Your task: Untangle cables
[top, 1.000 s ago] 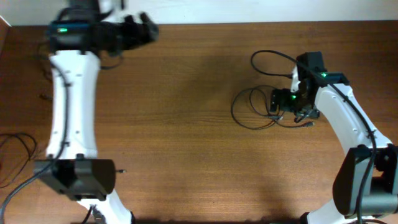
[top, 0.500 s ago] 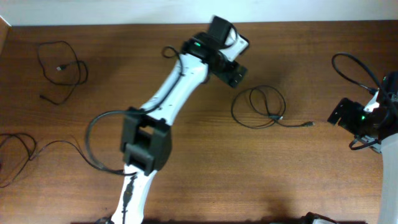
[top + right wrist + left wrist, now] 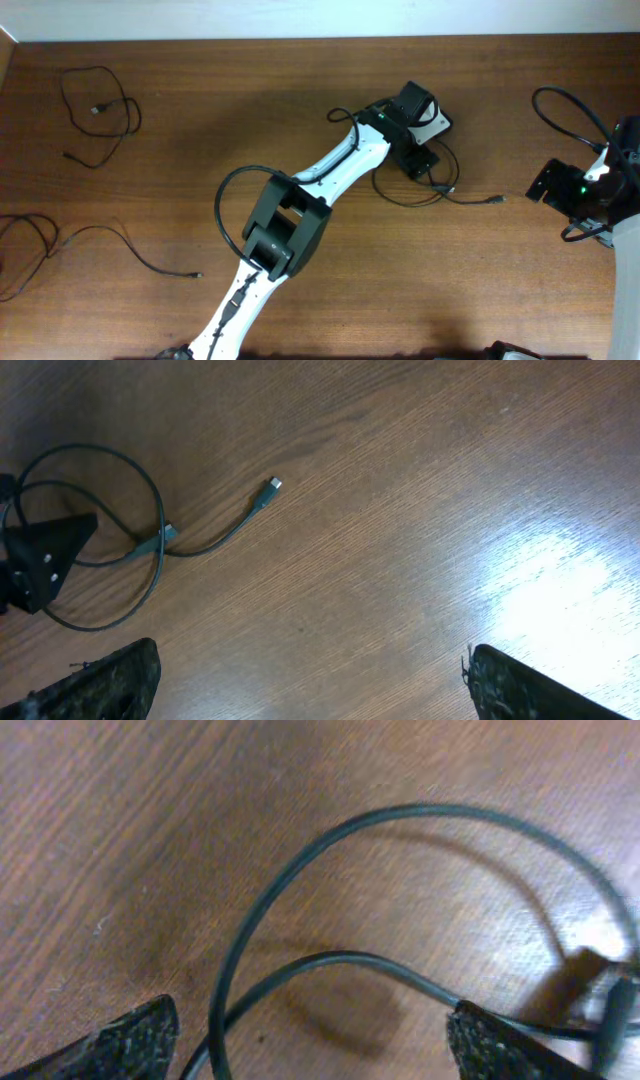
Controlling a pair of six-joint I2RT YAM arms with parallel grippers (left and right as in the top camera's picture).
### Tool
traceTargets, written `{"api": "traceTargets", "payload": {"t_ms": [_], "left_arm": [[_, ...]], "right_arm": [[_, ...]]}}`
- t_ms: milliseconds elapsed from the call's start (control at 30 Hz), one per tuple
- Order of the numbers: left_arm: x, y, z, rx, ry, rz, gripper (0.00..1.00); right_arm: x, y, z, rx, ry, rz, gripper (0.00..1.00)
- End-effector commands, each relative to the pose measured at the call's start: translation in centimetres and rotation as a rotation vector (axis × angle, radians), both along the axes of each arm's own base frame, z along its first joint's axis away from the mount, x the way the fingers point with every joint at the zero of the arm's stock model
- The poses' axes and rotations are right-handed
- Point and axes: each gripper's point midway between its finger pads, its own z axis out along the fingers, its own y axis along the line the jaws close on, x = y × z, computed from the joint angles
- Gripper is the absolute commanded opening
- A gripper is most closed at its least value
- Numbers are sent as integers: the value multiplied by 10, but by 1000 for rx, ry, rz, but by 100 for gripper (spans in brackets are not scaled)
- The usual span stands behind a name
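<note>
A loose loop of thin black cable (image 3: 400, 192) lies right of the table's middle, its plug end (image 3: 497, 200) trailing to the right. My left gripper (image 3: 420, 160) reaches over this loop's upper edge. In the left wrist view it (image 3: 312, 1055) is open, and two strands of the cable (image 3: 330, 960) run across the wood between the wide-apart fingers (image 3: 130, 1040). My right gripper (image 3: 542, 184) is at the right edge, open (image 3: 315, 685) over bare wood. From there the loop (image 3: 150, 560) and its plug (image 3: 272, 484) lie to the upper left.
A second thin cable (image 3: 95, 110) lies coiled at the back left. A third cable (image 3: 110, 240) trails along the left edge, ending near the left arm's base. A thicker arm cable (image 3: 560, 105) arcs at the right. The left arm (image 3: 330, 175) crosses the table diagonally.
My left arm swung from the back left corner across to the loop. My right arm drew back from the loop to the right edge. The left jaws have narrowed slightly.
</note>
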Motion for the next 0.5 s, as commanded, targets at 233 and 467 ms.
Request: {"api": "traceTargets", "payload": {"t_ms": [233,467], "left_arm": [[43,60,-30,312,-193,194,0],[115,147,74,232,-353,650,0]], "right_arm": [[0,-2,2,-7,-6,-13,98],[0,-2,2,-8,-7,-13,99]]}}
